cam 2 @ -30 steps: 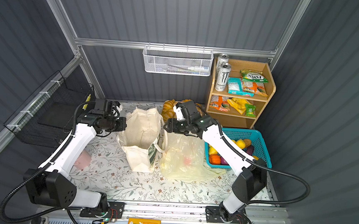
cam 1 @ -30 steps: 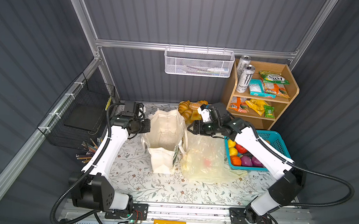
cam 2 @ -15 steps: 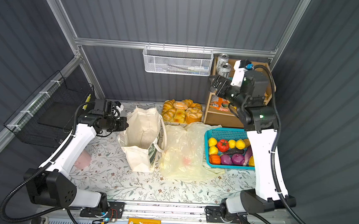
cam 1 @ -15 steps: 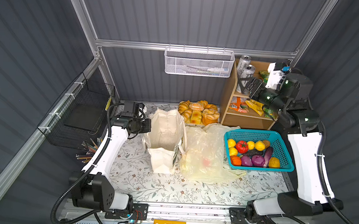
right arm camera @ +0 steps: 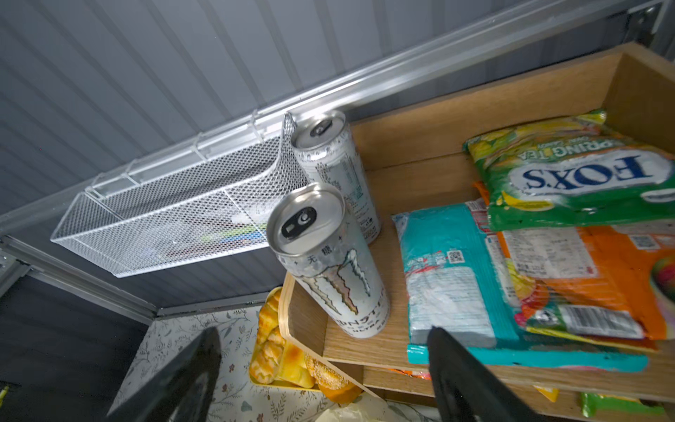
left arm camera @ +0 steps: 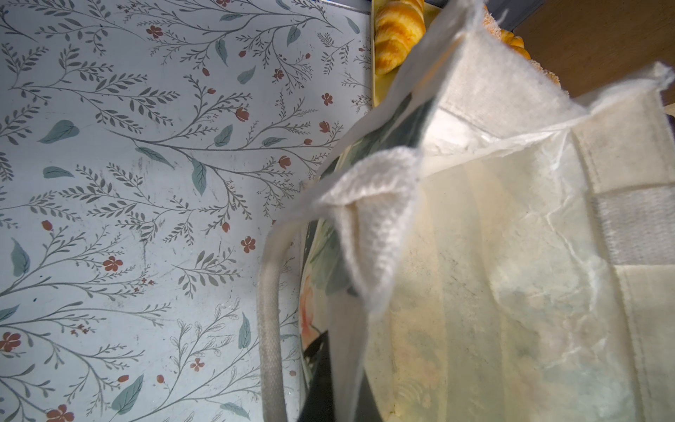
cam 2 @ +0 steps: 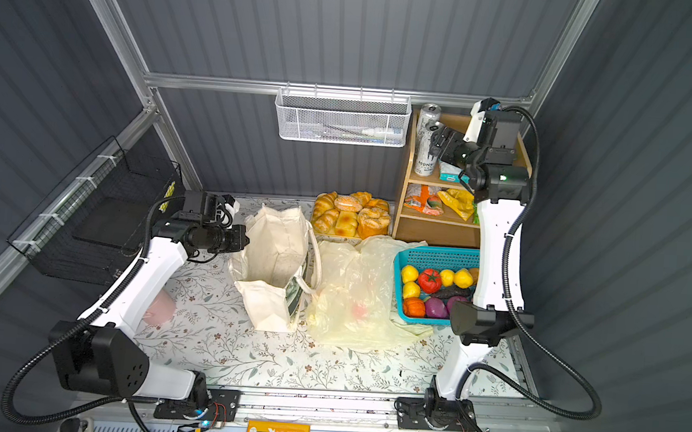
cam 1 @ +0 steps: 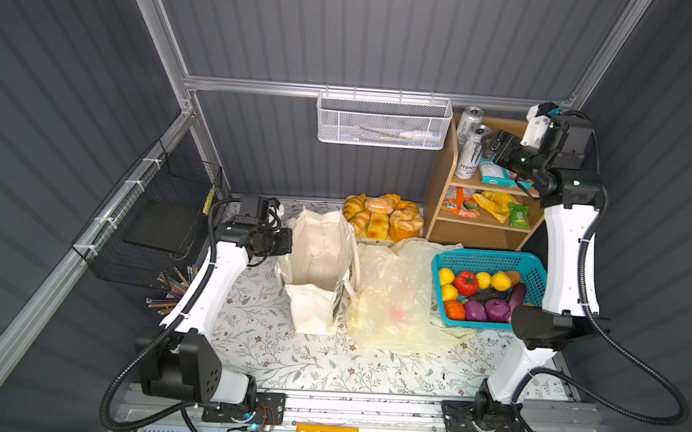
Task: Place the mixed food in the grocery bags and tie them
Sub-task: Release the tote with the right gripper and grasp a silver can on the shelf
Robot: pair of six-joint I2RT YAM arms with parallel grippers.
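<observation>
My left gripper (cam 1: 288,242) is pinched shut on the canvas tote (cam 1: 316,256) rim, likely to prop its mouth open, and my right gripper (cam 1: 491,147), jaws wide, faces the front Monster can (right arm camera: 328,263) at the wooden shelf (cam 1: 438,190) top tier's front corner, probably next grab.

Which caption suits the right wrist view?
Open right tool facing the front Monster can beside a teal packet on a wooden shelf.

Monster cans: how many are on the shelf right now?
2. Front can stands at the top shelf's front edge; back can stands right behind it, beside the white mesh basket. No others visible.
</observation>
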